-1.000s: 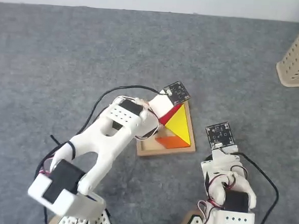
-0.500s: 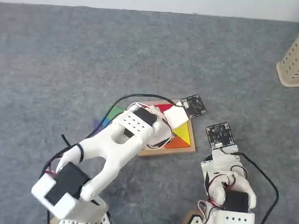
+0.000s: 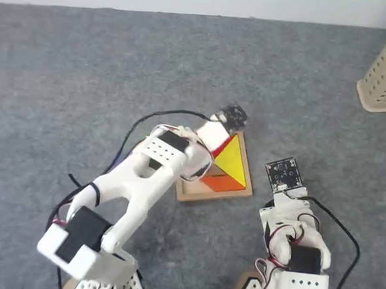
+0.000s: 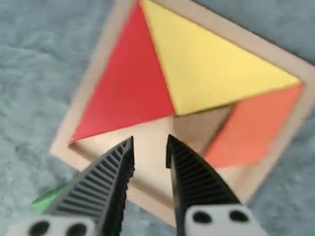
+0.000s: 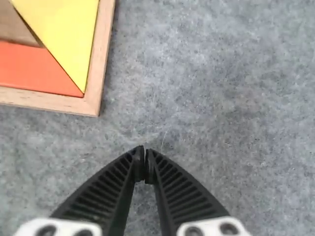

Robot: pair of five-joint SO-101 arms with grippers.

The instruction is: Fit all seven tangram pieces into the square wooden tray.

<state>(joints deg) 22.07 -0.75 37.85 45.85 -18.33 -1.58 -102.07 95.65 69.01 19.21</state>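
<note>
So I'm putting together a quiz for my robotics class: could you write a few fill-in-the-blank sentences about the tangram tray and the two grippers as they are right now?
1. In the wooden tray, the red triangle lies edge to edge with a ____ triangle.
2. The left gripper hangs over the tray's bare wood, open and holding ____.
3. The right gripper is over the grey carpet beside the tray, with its fingers ____.

Missing words: yellow; nothing; shut.
</note>
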